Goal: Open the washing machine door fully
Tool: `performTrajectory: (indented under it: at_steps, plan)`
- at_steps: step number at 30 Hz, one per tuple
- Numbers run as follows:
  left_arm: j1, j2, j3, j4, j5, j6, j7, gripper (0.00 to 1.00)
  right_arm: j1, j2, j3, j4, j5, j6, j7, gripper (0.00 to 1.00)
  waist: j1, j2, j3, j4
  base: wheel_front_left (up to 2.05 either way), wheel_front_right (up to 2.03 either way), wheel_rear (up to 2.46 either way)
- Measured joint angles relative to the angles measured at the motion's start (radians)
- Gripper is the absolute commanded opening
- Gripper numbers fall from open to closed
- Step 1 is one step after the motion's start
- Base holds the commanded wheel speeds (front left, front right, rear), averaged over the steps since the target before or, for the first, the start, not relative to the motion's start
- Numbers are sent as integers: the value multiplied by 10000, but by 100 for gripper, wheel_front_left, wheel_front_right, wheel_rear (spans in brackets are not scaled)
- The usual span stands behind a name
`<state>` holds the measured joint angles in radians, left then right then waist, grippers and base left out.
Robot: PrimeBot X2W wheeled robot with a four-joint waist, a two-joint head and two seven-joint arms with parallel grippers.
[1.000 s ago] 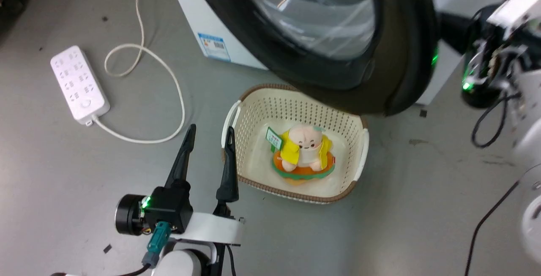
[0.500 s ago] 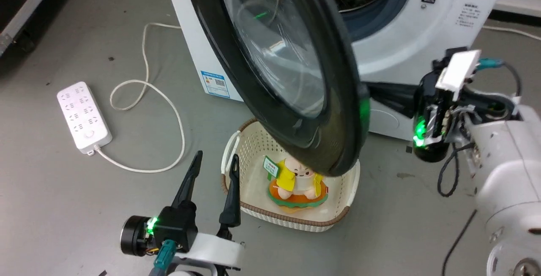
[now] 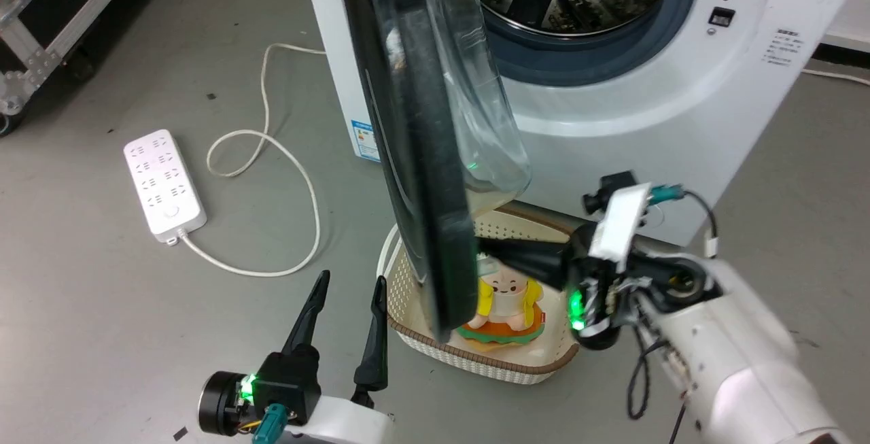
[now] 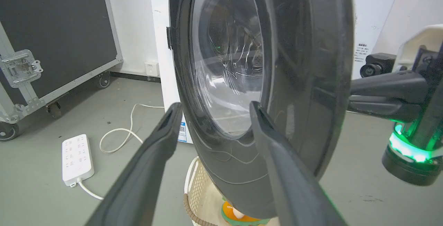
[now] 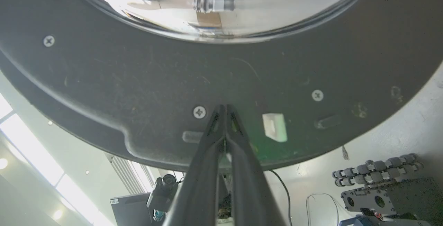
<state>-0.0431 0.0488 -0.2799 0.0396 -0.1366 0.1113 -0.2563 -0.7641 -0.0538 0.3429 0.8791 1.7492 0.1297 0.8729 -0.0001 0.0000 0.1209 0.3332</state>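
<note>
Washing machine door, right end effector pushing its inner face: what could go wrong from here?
1. The shut right end effector seems only to press its tips on the washing machine door near the rim; it may slide off.
2. The open left end effector sits on the door's outer side, possibly in its swing path.

right gripper [image 3: 481,249] reaches the edge-on washing machine door [image 3: 414,158] above a basket [image 3: 489,362].

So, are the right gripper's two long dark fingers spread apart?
No, the right gripper is shut, tips together against the round glossy black washing machine door.
</note>
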Motion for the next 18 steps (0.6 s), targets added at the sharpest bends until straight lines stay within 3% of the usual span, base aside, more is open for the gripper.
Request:
performTrajectory:
  at_steps: [4, 9, 10, 11, 12, 18]
  plan:
    - [5, 0, 50, -2, 0, 4, 0, 100, 152, 12, 1022, -355, 681, 0, -844, 0, 1, 0, 0, 86, 0, 0, 0]
    - [5, 0, 207, -12, 0, 8, 0, 100, 151, 15, 1530, -410, 1045, 0, -1601, 0, 1, 0, -23, 38, 0, 0, 0]
    - [5, 0, 257, -21, 0, 15, 0, 100, 149, -17, 1544, -410, 1037, 0, -1835, 25, 2, 0, -41, 0, 0, 0, 0]
    - [5, 0, 303, -33, -2, 23, 0, 100, 143, -56, 1546, -424, 1009, 0, -2090, 93, 2, 0, -64, -43, 0, 0, 0]
    - [5, 0, 345, -42, -4, 40, 0, 100, 139, -136, 1551, -497, 943, -2, -2355, 100, 2, 0, -92, -94, 0, 0, 0]
    - [8, 0, 662, -86, -77, 75, 0, 100, 233, -1624, 1484, -2545, -855, 0, -5001, 100, 1, 0, -336, -578, 0, 0, 0]
